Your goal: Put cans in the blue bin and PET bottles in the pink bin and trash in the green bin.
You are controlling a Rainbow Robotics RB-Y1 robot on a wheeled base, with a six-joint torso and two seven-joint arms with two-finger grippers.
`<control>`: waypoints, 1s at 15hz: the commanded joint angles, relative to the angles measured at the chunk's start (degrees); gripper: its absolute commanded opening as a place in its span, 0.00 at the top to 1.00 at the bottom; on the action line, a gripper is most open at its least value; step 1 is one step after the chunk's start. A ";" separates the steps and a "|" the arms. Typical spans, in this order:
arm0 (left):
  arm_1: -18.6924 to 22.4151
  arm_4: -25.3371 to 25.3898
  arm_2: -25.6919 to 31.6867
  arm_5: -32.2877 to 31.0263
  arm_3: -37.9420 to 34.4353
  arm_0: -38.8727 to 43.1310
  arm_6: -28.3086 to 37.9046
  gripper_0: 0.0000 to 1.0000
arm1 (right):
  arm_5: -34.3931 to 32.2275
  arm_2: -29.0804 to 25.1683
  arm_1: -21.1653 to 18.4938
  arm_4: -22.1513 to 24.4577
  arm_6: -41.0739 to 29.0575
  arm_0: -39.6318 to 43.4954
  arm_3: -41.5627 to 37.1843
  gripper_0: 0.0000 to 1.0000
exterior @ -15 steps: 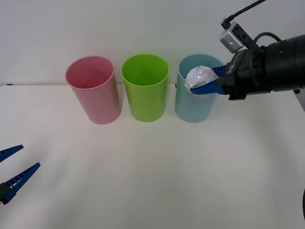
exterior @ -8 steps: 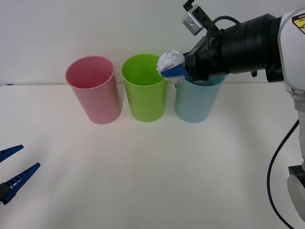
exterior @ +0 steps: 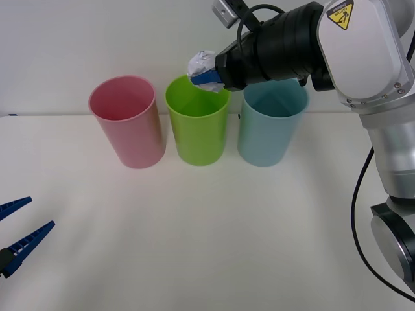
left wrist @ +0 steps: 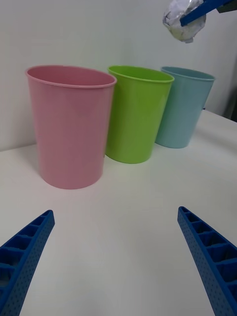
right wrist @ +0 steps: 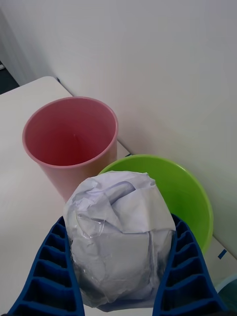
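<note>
Spanning the whole scene, a white table (exterior: pixel 207 246), with a pale wall behind. Reaching in from the right side of the front view, the black-and-white right arm, stretched across above the blue bin (exterior: pixel 272 123) toward the middle of the row. Standing upright in a line along the far side of the table: pink bin (exterior: pixel 126 120) on the left, green bin (exterior: pixel 198 116) in the centre, blue bin on the right, each just beside its neighbour without visibly touching. All three open-topped, with nothing visible inside.

Held up in the air over the right rim of the green bin, the right gripper (exterior: pixel 209 78), its blue ribbed fingers (right wrist: pixel 44 266) pinching the trash (exterior: pixel 201 63) from both sides. Crumpled into a whitish wad, the trash (right wrist: pixel 118 232) bulging out past the fingertips, clear of the bin's rim, seen from the right wrist camera with the green bin's mouth (right wrist: pixel 187 187) beneath and the pink bin (right wrist: pixel 69 138) beyond.

Parked in the air near the table's left front edge, well apart from the bins, the left gripper (exterior: pixel 16 230), fingers (left wrist: pixel 24 252) spread wide and gripping nothing.
</note>
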 commanded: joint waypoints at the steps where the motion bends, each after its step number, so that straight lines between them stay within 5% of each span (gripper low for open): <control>1: 0.00 0.00 0.00 0.00 0.00 0.00 0.00 0.15 | 3.17 2.22 0.63 1.68 0.67 -2.78 5.69 1.00; 6: 0.00 0.00 0.00 0.00 0.00 0.00 0.00 0.15 | 12.05 8.20 1.16 3.00 1.55 -6.29 16.41 1.00; 15: 0.00 0.00 0.00 0.00 0.00 0.00 0.00 0.14 | 18.46 8.55 5.29 7.48 3.75 -6.29 23.97 1.00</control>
